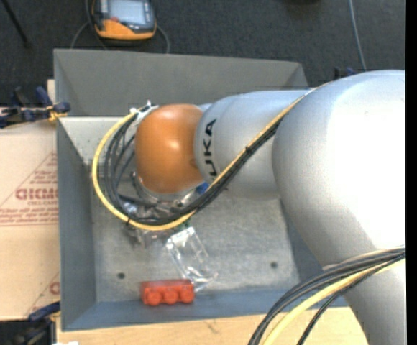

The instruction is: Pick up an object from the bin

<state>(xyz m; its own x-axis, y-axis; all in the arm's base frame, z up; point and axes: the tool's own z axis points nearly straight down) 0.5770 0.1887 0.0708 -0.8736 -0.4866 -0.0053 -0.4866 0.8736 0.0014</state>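
Dark, speckled flooring surrounds a grey metal bin (75, 214) with sloping sheet walls and a flat, grainy floor. On that floor lies a clear plastic piece (190, 257), crinkled, glossy and roughly oblong, tilted on a diagonal. Just below it, close to the bin's near wall, rests a red-orange block (167, 293) with a lumpy, ridged top made of three rounded bumps. Just above and to the left of the clear plastic piece the gripper (140, 228) hangs low over the bin floor, a cluster of dark metal parts; whether it is open or closed cannot be told. Above it sits the smooth, rounded orange cover (167, 148), ringed by looping yellow and black cables (115, 160), on the thick, matte silver arm (338, 164).
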